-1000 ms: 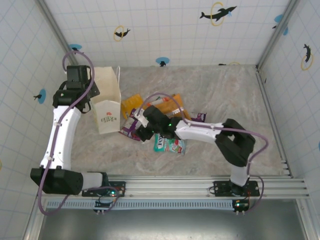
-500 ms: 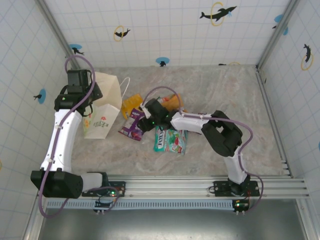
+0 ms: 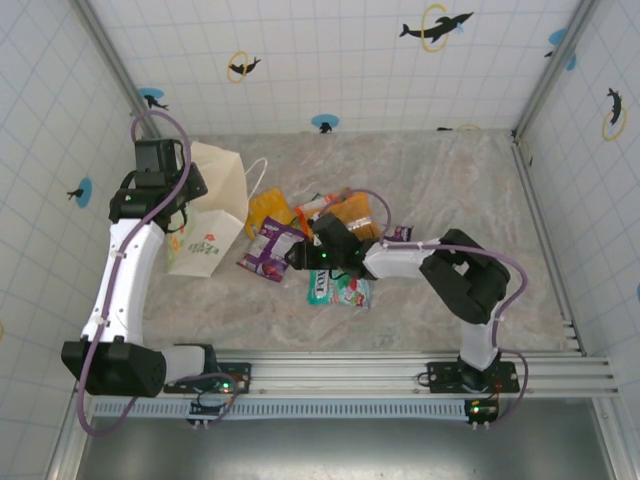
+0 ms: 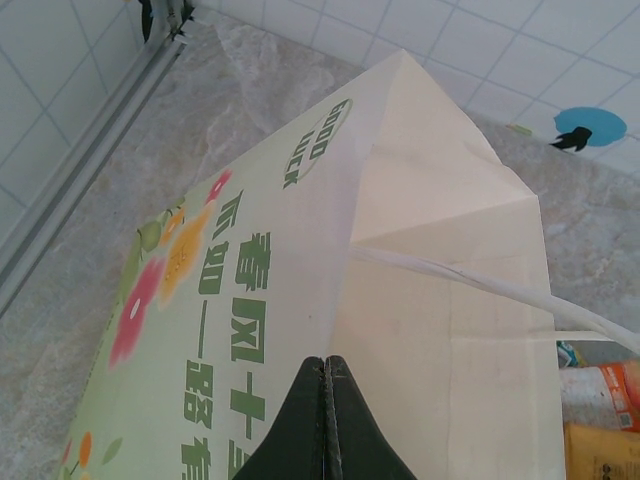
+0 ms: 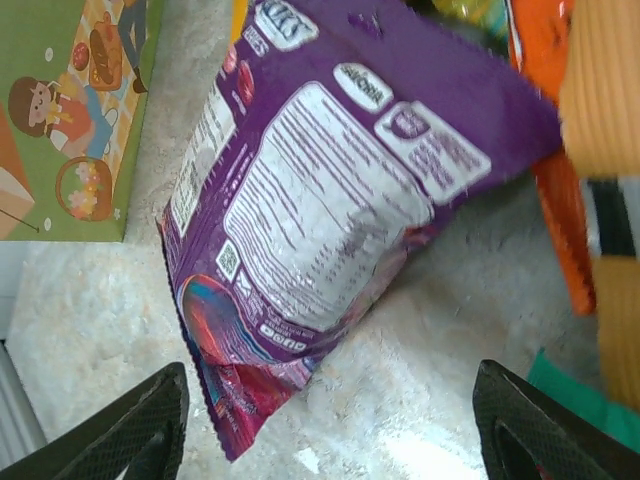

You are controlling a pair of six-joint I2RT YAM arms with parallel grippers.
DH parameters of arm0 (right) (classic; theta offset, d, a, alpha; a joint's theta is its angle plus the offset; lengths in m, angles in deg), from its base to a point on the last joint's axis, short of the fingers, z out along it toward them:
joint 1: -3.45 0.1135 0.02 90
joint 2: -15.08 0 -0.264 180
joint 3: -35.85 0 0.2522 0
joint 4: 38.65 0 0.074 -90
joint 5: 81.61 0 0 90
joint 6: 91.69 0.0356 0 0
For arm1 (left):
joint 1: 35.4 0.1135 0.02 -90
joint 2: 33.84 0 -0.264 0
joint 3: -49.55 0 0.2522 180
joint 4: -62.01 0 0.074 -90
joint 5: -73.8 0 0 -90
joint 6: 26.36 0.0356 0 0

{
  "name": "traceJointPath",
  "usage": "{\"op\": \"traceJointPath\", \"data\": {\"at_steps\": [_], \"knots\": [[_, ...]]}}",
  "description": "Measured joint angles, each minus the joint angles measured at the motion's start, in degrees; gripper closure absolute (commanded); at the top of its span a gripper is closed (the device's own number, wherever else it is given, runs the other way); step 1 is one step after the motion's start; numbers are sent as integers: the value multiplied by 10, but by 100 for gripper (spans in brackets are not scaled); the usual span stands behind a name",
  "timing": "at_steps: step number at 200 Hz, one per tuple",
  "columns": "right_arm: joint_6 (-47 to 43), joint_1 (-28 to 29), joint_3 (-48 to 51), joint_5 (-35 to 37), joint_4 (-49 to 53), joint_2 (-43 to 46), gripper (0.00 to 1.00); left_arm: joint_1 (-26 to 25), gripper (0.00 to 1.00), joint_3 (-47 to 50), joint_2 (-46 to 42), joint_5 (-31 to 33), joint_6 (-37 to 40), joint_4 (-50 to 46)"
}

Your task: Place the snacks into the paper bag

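**Top view and 2 wrist views of the desk (image 3: 470, 180).**

The left pincer (image 4: 325, 378) is pressing its 2 fingers together on the paper bag (image 3: 212, 228). It is clamping the paper at the fold where the green printed side is meeting the plain cream side. The bag is standing tilted at the left side of the desk, off upright. 1 thin white handle (image 4: 470, 280) is trailing across its plain side.

The right pincer (image 5: 330, 385) is hanging low over the middle of the desk with its 2 fingers spread wide apart, gripping nothing. The purple packet (image 5: 330, 200) is lying flat ahead of the gap between those fingers, with its printed back facing up. Whether the fingertips are touching the desk cannot be told. In the right wrist view, the bag's printed side is showing just beyond the packet's far left corner.

The snacks (image 3: 350, 212) are lying loose on the desk to the right of the bag, all outside it:
- The purple packet is lying near the bag.
- A yellow-orange packet (image 3: 266, 208) is lying on the purple packet's far side.
- An orange packet (image 5: 550, 200) is lying at the purple packet's right edge.
- A teal packet (image 3: 338, 290) is lying on the near side of the right pincer.
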Motion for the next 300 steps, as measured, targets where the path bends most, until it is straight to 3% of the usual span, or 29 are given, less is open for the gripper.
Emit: {"op": "traceJointPath", "data": {"at_steps": [58, 108, 146, 197, 247, 300], "knots": [[113, 0, 7, -2, -127, -59, 27, 0, 100, 0, -8, -18, 0, 6], [153, -1, -48, 4, -164, -121, 30, 0, 100, 0, -14, -23, 0, 8], [173, -3, -90, 20, -191, -168, 49, 0, 100, 0, -14, -34, -1, 9], [173, -4, -78, 35, -233, -173, 88, 0, 100, 0, -15, -55, -9, 9], [144, -17, -2, 57, -247, -117, 93, 0, 100, 0, -28, -98, -16, 10], [100, -69, 57, 72, -230, -64, 93, 0, 100, 20, -39, -195, -45, 57]]}}
